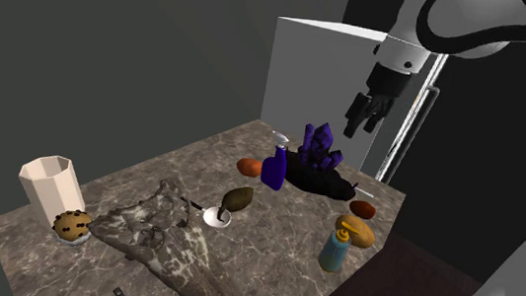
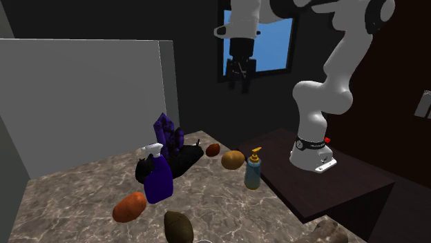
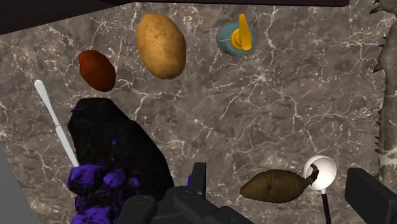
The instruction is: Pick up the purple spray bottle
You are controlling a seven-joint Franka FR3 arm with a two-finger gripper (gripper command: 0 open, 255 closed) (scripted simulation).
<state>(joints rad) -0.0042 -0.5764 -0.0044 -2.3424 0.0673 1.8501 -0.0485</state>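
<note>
A dark marbled worktop (image 1: 271, 247) is backed by grey walls. The claw (image 1: 361, 120) is held high above it, spread open and empty. Lower, toward the shoulder view's left, the purple spray bottle (image 1: 274, 169) is seen upright, just beside a purple crystal cluster (image 1: 320, 148). It is judged light, rigid and slick. It is best clasped across the body, below the trigger head.
</note>
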